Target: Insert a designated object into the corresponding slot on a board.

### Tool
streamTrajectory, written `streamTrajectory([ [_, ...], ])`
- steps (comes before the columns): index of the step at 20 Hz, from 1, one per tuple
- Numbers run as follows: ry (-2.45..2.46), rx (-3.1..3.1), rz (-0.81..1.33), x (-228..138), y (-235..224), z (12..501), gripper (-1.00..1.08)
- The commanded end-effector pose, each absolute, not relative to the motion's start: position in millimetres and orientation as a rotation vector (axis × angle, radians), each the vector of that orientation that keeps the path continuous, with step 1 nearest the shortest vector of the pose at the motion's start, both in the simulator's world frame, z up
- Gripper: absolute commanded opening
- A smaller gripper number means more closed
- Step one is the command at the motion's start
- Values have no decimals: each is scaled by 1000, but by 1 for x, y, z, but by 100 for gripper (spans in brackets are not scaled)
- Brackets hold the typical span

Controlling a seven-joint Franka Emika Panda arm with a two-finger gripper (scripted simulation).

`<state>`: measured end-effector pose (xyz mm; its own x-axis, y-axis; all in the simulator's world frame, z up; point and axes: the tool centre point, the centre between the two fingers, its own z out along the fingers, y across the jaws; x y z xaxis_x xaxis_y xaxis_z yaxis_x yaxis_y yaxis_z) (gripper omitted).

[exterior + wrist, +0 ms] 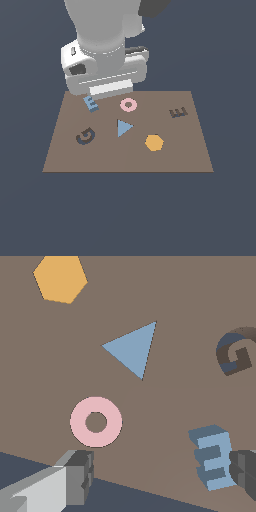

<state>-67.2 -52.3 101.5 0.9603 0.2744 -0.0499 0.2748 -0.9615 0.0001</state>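
Claw [160, 476]: spread wide, low over the far corner of the board on the exterior view's left; holding nothing.
Fingers: one [77, 476] near the pink ring, the other [245, 476] touching or almost touching the blue E; cannot tell which.
Blue E [90, 103]: lying flat on the board, at the edge of the gap between the fingers, not in the middle of it.
E-shaped slot [178, 112]: dark brown, empty, well apart from the blue E, toward the exterior view's right.
Board [125, 157]: flat and brown, with only the blue E lying on it.
Other shapes: pink ring [128, 105] just beside the blue E; blue triangle [124, 127], orange hexagon [154, 142] and dark G [85, 136] nearer the front.
Step in hand: likely lining up to grab the blue E; nothing lifted yet.
Could go wrong: closing now may push the E sideways or spin it, because it sits off to one side.
Could go wrong: a crooked grab may leave the E turned, so it will not drop into the slot.
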Motion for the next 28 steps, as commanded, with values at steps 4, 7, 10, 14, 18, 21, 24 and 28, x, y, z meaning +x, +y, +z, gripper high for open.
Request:
streamTrajectory([
  [4,583,3081,-46,-77,-84,81,100],
  [7,648,3070,-33,-80,-97,72,100],
  [10,701,3059,-21,-82,-109,65,100],
  [14,754,3048,-10,-83,-121,57,100],
  [18,788,3040,-3,-83,-128,52,100],
  [21,800,3038,0,-83,-131,50,100],
  [24,797,3038,-1,-83,-131,50,100],
  [28,799,3038,-1,-83,-131,45,100],
])
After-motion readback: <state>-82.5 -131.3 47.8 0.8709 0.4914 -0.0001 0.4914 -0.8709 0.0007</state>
